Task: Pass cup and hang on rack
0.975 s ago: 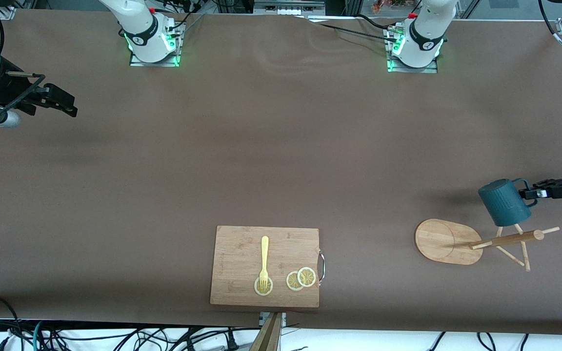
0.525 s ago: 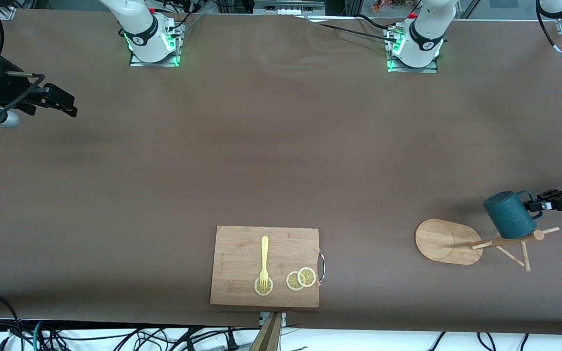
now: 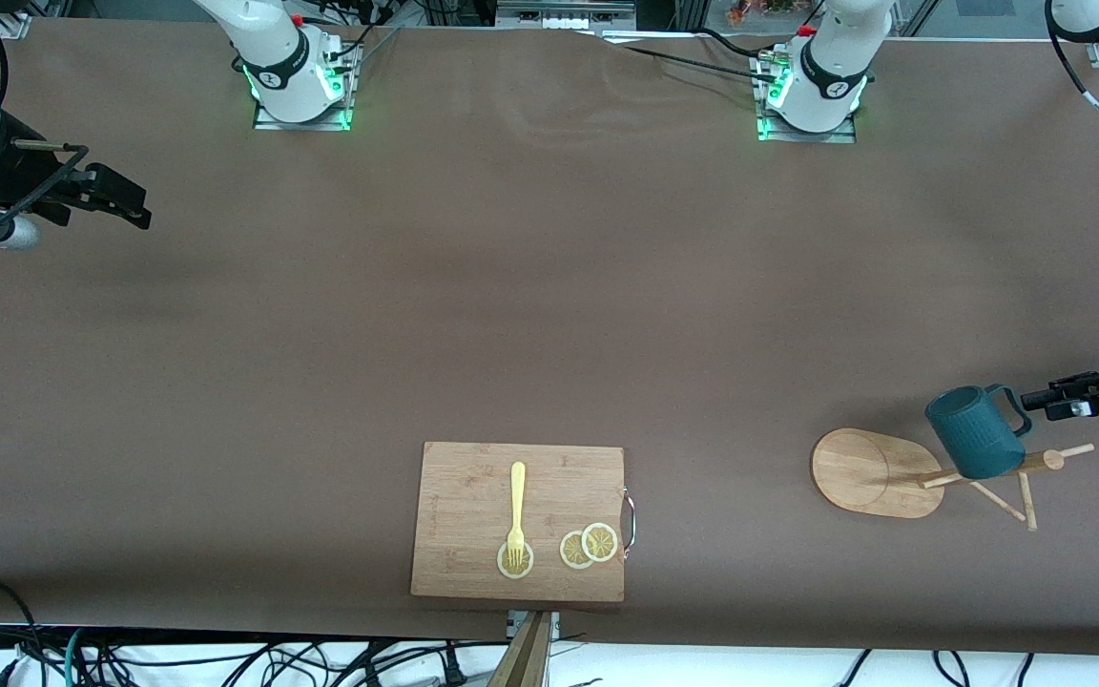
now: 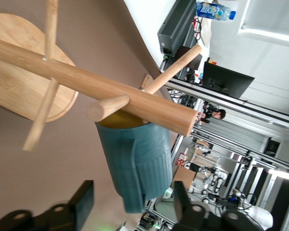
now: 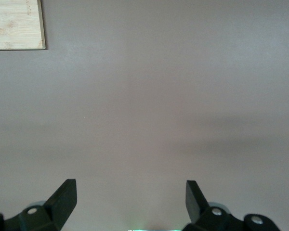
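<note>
The dark teal cup (image 3: 974, 434) hangs on the bamboo rack (image 3: 988, 469), up against the post and pegs, above the oval base (image 3: 864, 472). My left gripper (image 3: 1050, 401) is open, level with the cup's handle (image 3: 1012, 405) and just off it. In the left wrist view the cup (image 4: 139, 163) sits under the rack's post (image 4: 86, 84) with its mouth at the post. Its handle lies between my left gripper's (image 4: 133, 211) spread fingers, untouched. My right gripper (image 3: 125, 205) waits open and empty over the right arm's end of the table, and shows open in its wrist view (image 5: 130, 197).
A wooden cutting board (image 3: 473, 477) lies near the table's front edge with a yellow fork (image 3: 517, 506) and lemon slices (image 3: 588, 546) on it. Its corner shows in the right wrist view (image 5: 17, 24). The rack stands close to the left arm's end of the table.
The cup came down onto the rack and swung toward its post. My left gripper opened, let go of the handle and drew slightly away. The right arm has not moved.
</note>
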{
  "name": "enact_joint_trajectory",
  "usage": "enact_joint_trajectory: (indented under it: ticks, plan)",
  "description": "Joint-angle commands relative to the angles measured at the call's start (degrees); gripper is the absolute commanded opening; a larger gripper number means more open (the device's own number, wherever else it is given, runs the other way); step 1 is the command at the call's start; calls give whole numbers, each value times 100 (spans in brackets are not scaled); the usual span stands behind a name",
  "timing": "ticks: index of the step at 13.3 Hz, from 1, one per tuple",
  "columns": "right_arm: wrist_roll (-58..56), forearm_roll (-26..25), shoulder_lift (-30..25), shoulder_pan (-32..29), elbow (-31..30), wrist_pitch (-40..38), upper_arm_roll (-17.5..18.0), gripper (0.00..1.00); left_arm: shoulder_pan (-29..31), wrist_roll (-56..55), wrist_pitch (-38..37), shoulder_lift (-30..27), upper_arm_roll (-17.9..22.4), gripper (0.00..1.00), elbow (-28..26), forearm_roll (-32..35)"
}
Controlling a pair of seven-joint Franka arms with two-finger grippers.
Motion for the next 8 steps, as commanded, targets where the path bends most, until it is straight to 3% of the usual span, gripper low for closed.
enact_joint_trajectory:
  ticks: [1,6,8]
  plan:
    - [-52,-83,38,-100,117,-31,93,100,-60,216,-107,-141,-68,100,427,1097]
    - [-52,-83,47,-92,117,-31,93,100,-1165,727,-19,-1299,-183,100,517,4350]
    - [-52,-83,38,-92,117,-40,93,100,-1666,718,-28,-1687,-175,100,482,5082]
